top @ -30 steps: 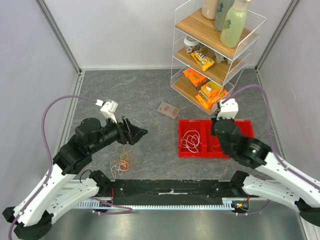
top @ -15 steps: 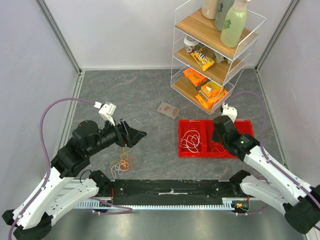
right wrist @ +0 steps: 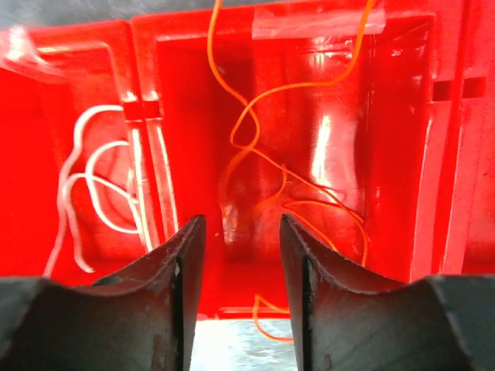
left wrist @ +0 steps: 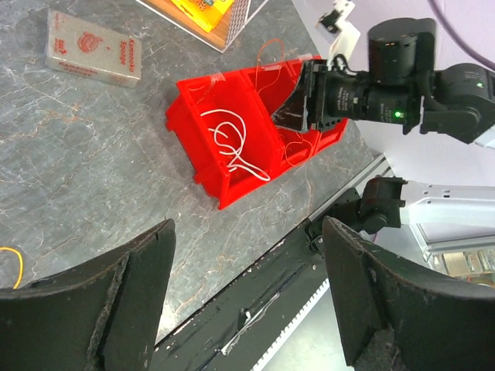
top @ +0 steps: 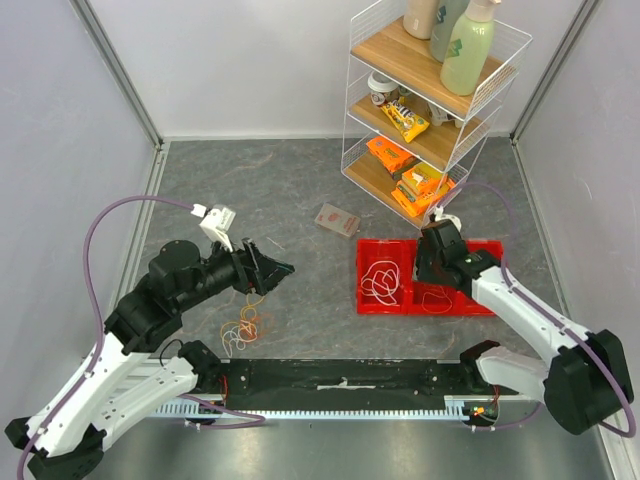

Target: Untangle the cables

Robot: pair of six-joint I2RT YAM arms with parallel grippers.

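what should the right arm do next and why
Probably lower the right gripper into the red bin and close it on the orange cable: its jaws stand apart with nothing between them, and the orange cable lies loose in the compartment below. Tangled cables lie on the table.

Robotics lab test cell: grey panels [top: 250, 60] in aluminium framing [top: 120, 75] wall in a desk [top: 290, 190], left arm [top: 120, 385] and right arm [top: 520, 305] bolted along its near edge, a stocked wire shelf [top: 380, 42] at its far-right corner.

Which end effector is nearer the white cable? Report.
Right. The right end effector hangs over the compartment beside the white cable; the left end effector sits far across the table.
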